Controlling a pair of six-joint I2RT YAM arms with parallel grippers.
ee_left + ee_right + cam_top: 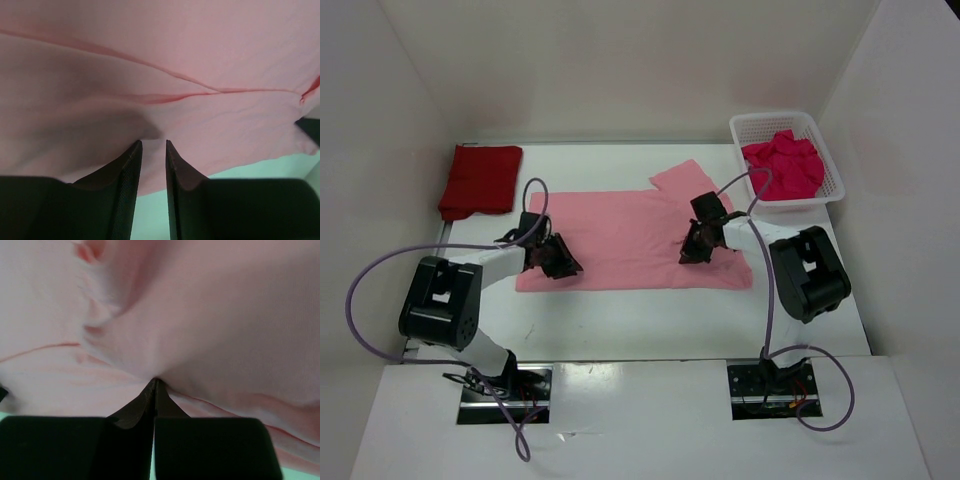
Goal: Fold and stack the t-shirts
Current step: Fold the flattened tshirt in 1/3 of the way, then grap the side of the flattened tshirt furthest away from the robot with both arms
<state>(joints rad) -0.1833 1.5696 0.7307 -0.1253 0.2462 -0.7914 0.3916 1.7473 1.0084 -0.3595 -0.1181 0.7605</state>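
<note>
Centre: light pink t-shirt (630, 235) lay spread flat | right gripper (154, 381) clenched on a pinch of its cloth | left gripper (152, 144) narrowly parted at its near edge | dark red t-shirt (480, 180) folded far left

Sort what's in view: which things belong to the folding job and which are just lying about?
Job: pink shirt, spread flat; dark red shirt, folded; magenta shirt, bunched; left claw, open; right claw, shut on pink shirt.
Lying about: basket; table.
</note>
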